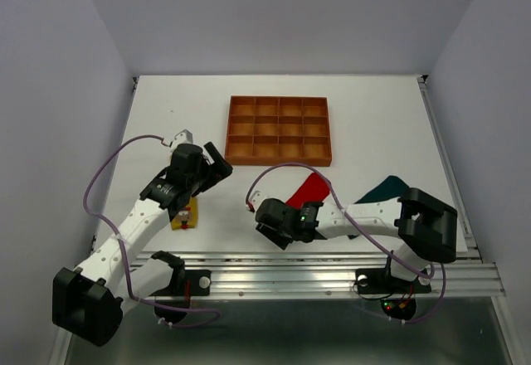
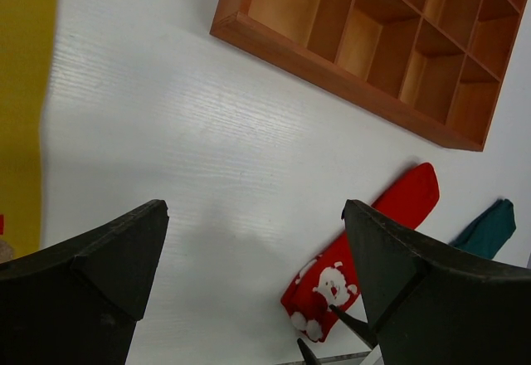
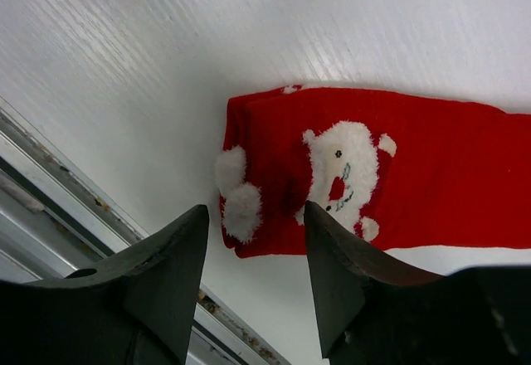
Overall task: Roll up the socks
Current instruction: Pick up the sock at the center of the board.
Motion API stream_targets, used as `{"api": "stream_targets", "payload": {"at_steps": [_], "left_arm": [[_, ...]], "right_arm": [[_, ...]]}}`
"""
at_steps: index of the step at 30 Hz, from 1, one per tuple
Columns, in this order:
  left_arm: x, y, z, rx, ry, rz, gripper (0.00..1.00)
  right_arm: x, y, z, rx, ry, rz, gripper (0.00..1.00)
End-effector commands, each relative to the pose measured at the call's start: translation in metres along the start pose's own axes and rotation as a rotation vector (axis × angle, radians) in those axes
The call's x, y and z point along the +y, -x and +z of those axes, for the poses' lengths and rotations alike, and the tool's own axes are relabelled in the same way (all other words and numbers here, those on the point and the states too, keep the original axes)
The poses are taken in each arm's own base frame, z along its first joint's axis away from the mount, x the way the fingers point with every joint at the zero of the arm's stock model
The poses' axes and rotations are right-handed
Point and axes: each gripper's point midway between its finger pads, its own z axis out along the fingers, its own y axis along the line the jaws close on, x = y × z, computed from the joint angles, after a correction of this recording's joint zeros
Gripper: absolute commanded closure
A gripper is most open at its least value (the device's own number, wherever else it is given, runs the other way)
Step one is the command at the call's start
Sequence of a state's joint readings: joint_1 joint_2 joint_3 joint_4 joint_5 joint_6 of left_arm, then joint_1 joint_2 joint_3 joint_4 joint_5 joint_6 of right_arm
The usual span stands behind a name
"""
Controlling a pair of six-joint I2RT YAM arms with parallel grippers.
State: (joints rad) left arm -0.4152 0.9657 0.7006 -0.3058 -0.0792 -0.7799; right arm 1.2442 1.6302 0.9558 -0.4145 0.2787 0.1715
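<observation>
Right pincer part-open, empty, poised over near end of red sock, likely to start the roll; left pincer wide open, idle above surface

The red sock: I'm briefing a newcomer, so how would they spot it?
Start at the orange-brown tray in the far middle. Just nearer than its right corner lies the red sock, flat. Unlike the teal sock to its right and the yellow sock far left, it is bright red.
</observation>
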Motion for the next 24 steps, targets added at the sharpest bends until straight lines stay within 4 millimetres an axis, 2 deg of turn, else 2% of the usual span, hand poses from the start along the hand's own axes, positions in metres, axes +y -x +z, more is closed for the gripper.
{"api": "stream_targets", "payload": {"at_steps": [1,12,15,17,19,20,21,22,24], "left_arm": [[-0.004,0.003,0.0,-0.017,-0.02,-0.002,0.01],[-0.004,-0.003,0.002,0.009,-0.027,-0.002,0.01],[-0.004,-0.008,0.0,0.023,-0.039,-0.002,0.01],[-0.005,-0.012,-0.001,0.037,-0.054,-0.002,0.01],[-0.004,-0.024,-0.001,0.081,-0.078,-0.004,0.01],[-0.007,-0.026,-0.003,0.088,-0.094,-0.005,0.01],[-0.007,-0.034,-0.003,0.116,-0.109,-0.003,0.01],[-0.007,-0.039,-0.002,0.13,-0.117,-0.002,0.01],[-0.008,-0.055,-0.002,0.171,-0.13,0.003,0.01]], "right_arm": [[0.002,-0.002,0.003,-0.014,0.0,-0.004,0.48],[0.005,-0.017,0.012,0.024,0.007,0.01,0.71],[0.01,-0.016,0.012,0.005,0.035,0.025,0.79],[0.018,-0.01,0.008,-0.015,0.082,0.051,0.8],[0.025,-0.004,0.006,-0.032,0.151,0.109,0.86],[0.033,-0.003,0.005,-0.033,0.193,0.117,0.86],[0.03,-0.004,0.005,-0.033,0.219,0.151,0.86],[0.04,0.001,0.003,-0.041,0.298,0.182,0.86],[0.042,0.004,0.001,-0.042,0.377,0.221,0.87]]}}
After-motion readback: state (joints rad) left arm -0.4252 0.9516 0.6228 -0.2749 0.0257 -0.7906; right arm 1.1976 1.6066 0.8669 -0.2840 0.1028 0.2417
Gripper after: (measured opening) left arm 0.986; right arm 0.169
